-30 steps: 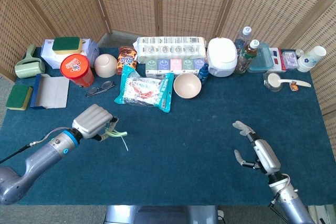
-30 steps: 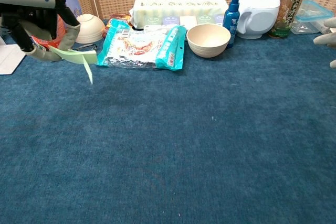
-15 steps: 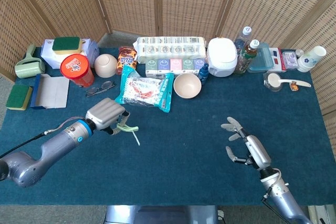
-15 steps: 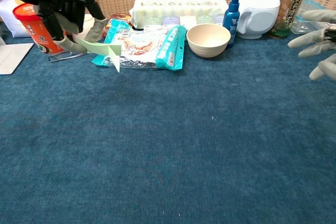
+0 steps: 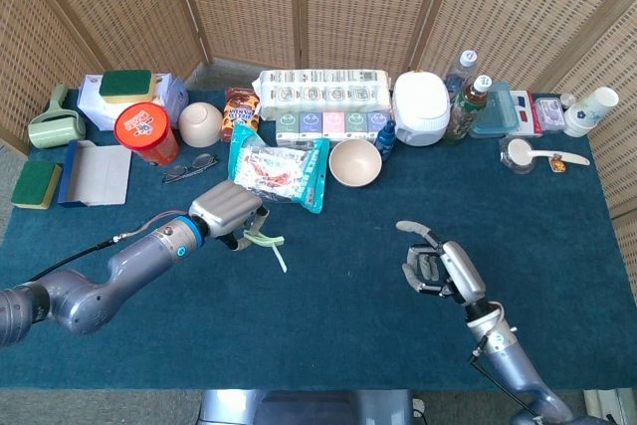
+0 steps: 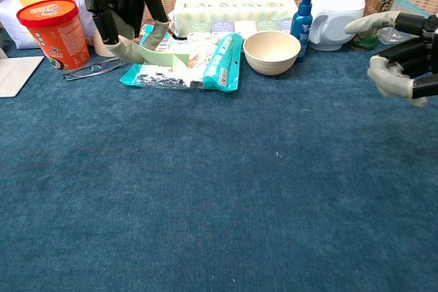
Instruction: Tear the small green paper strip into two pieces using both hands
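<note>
the left hand pinches the green paper strip above the blue table; it is pale, thin, whole, bent downward. the right hand holds nothing, fingers half curled.

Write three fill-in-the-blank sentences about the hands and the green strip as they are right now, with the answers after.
1. The green paper strip is held by the robot's ____ hand.
2. The right hand holds ____.
3. The beige bowl stands just right of the ____ snack bag.

Answers: left; nothing; teal
</note>
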Controlling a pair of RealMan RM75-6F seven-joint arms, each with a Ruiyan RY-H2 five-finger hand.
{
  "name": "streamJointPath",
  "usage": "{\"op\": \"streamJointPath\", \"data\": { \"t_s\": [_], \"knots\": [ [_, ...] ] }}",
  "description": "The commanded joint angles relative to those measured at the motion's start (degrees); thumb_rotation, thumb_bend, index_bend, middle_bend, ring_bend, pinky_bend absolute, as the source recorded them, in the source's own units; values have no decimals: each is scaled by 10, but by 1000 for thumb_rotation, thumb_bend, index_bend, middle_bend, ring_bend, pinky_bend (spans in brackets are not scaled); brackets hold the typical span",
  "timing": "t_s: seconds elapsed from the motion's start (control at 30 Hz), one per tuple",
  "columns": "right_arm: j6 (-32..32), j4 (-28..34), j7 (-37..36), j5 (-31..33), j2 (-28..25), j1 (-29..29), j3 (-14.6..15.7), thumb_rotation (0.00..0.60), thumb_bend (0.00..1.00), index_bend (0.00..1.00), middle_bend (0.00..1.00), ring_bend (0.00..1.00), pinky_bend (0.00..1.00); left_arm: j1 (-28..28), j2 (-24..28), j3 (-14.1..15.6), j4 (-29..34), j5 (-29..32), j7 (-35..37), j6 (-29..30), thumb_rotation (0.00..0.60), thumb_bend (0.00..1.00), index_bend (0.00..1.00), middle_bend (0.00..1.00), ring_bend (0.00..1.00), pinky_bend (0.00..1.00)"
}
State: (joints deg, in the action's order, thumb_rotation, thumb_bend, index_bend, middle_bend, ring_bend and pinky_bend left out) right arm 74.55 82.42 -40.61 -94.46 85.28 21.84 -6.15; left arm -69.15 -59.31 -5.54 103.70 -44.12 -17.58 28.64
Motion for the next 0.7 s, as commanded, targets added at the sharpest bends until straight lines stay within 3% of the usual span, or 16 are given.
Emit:
{"op": "streamJointPath", "data": {
  "t_s": [0.03, 0.2, 0.7],
  "knots": [
    [8, -17, 9, -7, 16, 7, 2, 600, 436, 244, 815, 861, 880, -22, -2, 8, -3, 26, -3, -6, 600, 348, 663, 1000, 1000, 1000],
    [18, -38, 21, -11, 41, 5, 13, 600, 435, 321, 860, 897, 905, -51, -6, 16, -6, 59, 0, -10, 600, 348, 663, 1000, 1000, 1000],
    [40, -56, 54, -34, 91, 34, 9, 600, 434, 362, 877, 911, 907, -126, -36, 46, -15, 136, 3, -12, 600, 348, 668, 1000, 1000, 1000]
  ]
}}
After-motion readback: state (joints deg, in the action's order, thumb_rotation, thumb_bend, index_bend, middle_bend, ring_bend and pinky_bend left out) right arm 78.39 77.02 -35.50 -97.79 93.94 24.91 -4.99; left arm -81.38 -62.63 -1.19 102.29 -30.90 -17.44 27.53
